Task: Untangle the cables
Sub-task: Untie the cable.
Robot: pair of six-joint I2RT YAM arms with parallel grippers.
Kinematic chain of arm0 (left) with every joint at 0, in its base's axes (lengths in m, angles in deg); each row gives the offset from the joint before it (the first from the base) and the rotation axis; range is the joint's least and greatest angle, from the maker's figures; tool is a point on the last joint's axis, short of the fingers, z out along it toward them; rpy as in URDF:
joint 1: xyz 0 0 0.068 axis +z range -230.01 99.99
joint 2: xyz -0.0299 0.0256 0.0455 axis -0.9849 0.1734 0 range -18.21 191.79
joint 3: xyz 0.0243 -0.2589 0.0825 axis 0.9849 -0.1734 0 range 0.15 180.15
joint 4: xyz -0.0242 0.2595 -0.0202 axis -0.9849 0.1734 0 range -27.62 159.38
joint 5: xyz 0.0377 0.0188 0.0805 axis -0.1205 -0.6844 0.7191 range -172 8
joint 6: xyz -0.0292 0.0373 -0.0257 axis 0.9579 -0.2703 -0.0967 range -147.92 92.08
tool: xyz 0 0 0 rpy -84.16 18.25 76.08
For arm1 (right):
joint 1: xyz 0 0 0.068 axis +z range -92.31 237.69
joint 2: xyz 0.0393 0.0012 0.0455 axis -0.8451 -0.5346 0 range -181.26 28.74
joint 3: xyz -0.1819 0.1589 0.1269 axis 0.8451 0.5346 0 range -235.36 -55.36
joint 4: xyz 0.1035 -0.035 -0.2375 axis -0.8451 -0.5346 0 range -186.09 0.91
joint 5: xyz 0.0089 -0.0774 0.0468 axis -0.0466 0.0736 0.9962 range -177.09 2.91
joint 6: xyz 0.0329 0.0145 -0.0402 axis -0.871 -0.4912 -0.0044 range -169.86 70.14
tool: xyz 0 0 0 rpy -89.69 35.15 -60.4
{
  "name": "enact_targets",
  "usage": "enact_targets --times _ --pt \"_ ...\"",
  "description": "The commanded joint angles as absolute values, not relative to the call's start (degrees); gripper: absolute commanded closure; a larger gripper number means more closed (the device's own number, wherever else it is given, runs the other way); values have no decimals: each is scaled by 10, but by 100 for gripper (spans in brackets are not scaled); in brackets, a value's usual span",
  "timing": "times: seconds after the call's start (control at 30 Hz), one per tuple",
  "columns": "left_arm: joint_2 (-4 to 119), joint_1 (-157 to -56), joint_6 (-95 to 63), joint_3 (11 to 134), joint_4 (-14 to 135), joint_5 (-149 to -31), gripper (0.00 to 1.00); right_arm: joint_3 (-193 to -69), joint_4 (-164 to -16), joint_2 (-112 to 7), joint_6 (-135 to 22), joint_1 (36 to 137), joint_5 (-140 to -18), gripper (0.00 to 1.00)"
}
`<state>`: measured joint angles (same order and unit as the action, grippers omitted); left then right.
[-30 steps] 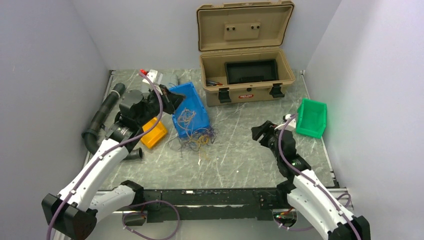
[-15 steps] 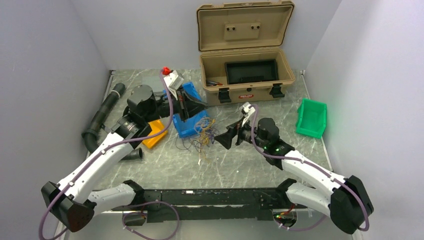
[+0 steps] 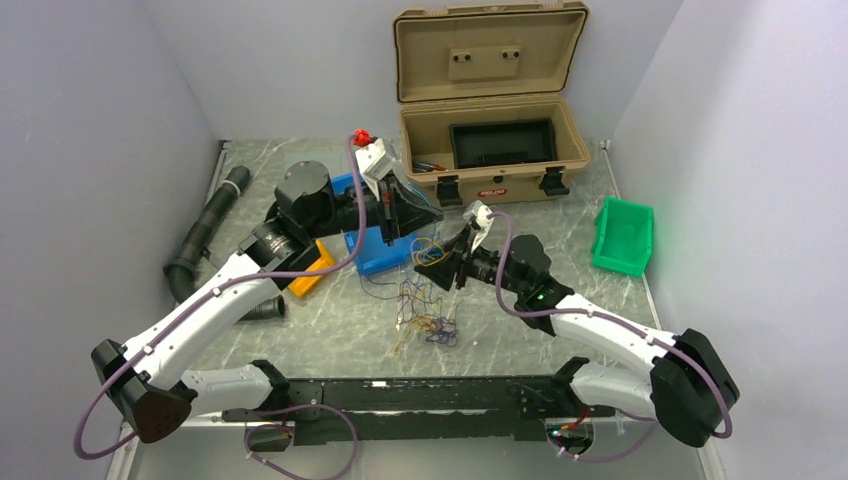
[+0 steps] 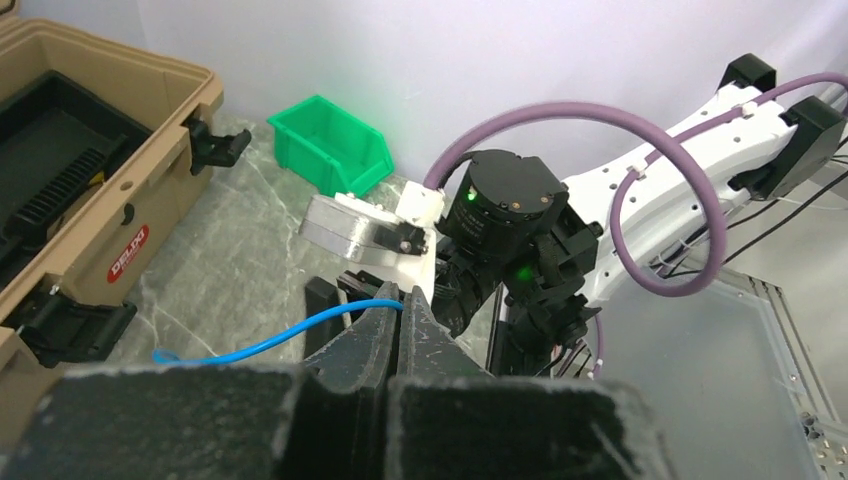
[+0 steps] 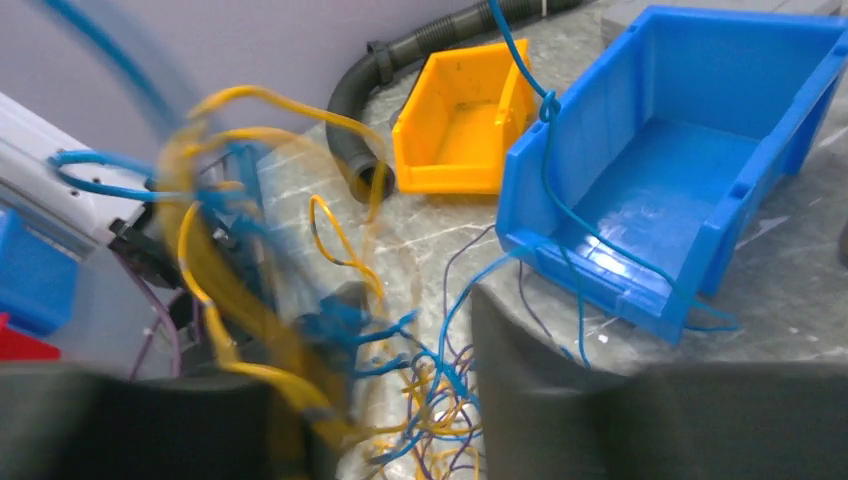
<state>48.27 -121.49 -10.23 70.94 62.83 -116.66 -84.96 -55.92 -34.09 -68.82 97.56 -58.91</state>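
**Two grippers, one tangle, three bins**

Two arms meet over the middle of the table. The left gripper (image 4: 398, 302) is raised, with its fingers pressed together on a single blue wire (image 4: 270, 343); the wire runs out from the fingertips and hangs to one side. The right gripper (image 3: 433, 270) points at the left one from just beside it. Its two fingers stand apart, with yellow and blue strands crossing the gap and looping over one finger. The right wrist view is too blurred to show whether any strand is pinched.

The cables (image 3: 425, 315) form one loose tangle. Most of it lies on the table in front of the grippers, near the blue bin, and some strands rise from it to the fingers. One blue strand runs over the wall of the blue bin.

There are three bins:
- The blue bin (image 3: 372, 255) sits under the left arm.
- The orange bin (image 3: 312, 272) is just beside the blue one.
- The green bin (image 3: 622, 236) stands well apart at the right edge.

One tan case (image 3: 490, 172) stands open at the back, with a black tray inside and two latches on its front. One black hose (image 3: 205, 232) lies along the left edge, behind the orange bin.
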Motion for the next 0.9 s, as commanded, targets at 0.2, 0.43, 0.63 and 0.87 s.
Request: enact_targets --times 0.2,0.43,0.63,0.87 --pt "429 -1218 -129 706 691 -877 100 -814 -651 -255 -729 980 -826 100" --pt "363 -1201 -114 659 765 -621 100 -842 -1075 -140 -978 952 -1282 100" --pt "324 -1157 -80 626 803 -586 100 -871 -1296 -85 -1202 891 -1421 100" --pt "318 -1149 -118 611 766 -713 100 -869 -1157 -98 -1037 872 -1335 100"
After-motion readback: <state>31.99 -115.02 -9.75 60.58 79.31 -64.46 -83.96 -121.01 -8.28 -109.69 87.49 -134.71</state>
